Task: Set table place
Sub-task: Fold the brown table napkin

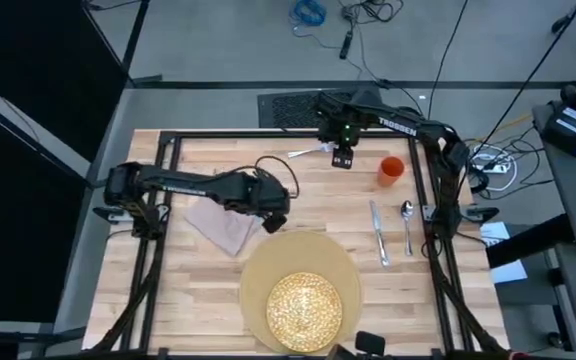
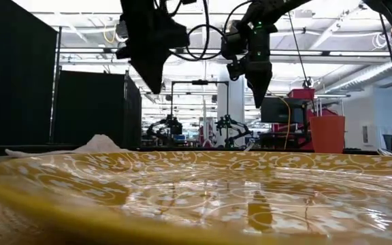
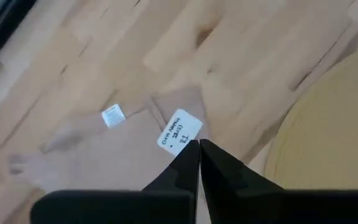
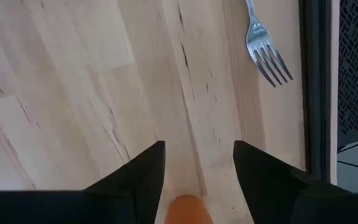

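Light wooden counter [image 1: 188, 290] is being laid, and the setting is judged about half done. From the left: the beige napkin [image 1: 223, 225] lies crumpled beside the placemat [image 1: 268, 262], under the left gripper [image 1: 274, 222], jaws pressed together and empty. The yellow plate [image 1: 305, 310] sits on the mat. The fork [image 1: 308, 152] is lying stray by the right gripper [image 1: 342, 160], jaws spread wide. Knife [image 1: 379, 235], spoon [image 1: 407, 225] and orange cup [image 1: 391, 170] are placed.

The plate [image 1: 305, 310] sits on the placemat [image 1: 268, 265] at the near edge of the tabletop [image 1: 198, 300]. The napkin [image 1: 220, 226] lies just left of the placemat. Right of it, knife [image 1: 379, 234] and spoon [image 1: 407, 225] lie side by side, spoon outermost. The cup [image 1: 391, 171] stands behind them, and the fork [image 1: 308, 152] lies at the far edge, left of the cup.
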Robot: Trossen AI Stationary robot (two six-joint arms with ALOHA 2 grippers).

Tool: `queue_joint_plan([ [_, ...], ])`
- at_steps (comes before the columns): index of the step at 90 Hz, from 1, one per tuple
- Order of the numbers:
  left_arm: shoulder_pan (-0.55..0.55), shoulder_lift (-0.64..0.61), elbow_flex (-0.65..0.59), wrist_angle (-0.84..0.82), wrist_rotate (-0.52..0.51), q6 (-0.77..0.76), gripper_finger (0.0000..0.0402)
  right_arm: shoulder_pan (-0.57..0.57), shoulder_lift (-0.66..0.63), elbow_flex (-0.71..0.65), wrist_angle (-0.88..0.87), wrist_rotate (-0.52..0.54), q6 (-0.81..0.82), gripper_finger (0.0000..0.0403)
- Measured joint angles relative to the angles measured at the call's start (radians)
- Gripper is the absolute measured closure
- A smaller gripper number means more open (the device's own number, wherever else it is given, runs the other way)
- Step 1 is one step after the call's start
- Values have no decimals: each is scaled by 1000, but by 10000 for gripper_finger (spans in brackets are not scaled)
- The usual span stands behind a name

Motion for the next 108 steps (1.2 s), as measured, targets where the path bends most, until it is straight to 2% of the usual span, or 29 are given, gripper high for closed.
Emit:
queue_joint_plan([
  [12,18,27,0,11,-3,4,401,0,0,0,-7,0,3,227],
  [23,34,53,0,7,11,77,387,0,0,0,-8,0,4,227],
  [40,59,79,-1,-50,10,73,305,0,0,0,-9,0,4,227],
  [50,60,88,0,-24,-19,-1,251,0,0,0,-8,0,4,227],
  [59,62,114,0,-7,-47,-2,223,0,0,0,-8,0,4,227],
  [84,62,227,0,-19,-149,-31,215,0,0,0,-6,0,4,227],
  [108,73,298,0,-5,-144,-49,215,0,0,0,-5,-2,7,227],
])
